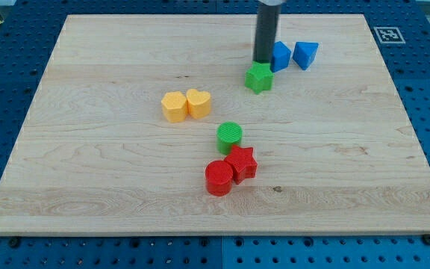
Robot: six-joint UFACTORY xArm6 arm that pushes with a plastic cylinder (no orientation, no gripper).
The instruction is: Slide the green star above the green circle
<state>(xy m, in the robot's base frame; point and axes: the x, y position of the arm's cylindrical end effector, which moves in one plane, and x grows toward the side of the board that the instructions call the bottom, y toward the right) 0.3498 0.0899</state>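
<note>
The green star (259, 77) lies on the wooden board toward the view's top, right of centre. The green circle (230, 135) lies lower and a little to the left of it, near the board's middle. My tip (263, 62) is the lower end of a dark rod that comes down from the view's top. It sits just above the green star, touching or nearly touching its top edge.
Two blue blocks, a cube-like one (280, 56) and a triangle (305, 54), lie right of the rod. A yellow hexagon (174, 107) and a yellow heart (198, 102) sit left of centre. A red star (241, 163) and a red circle (219, 178) lie just below the green circle.
</note>
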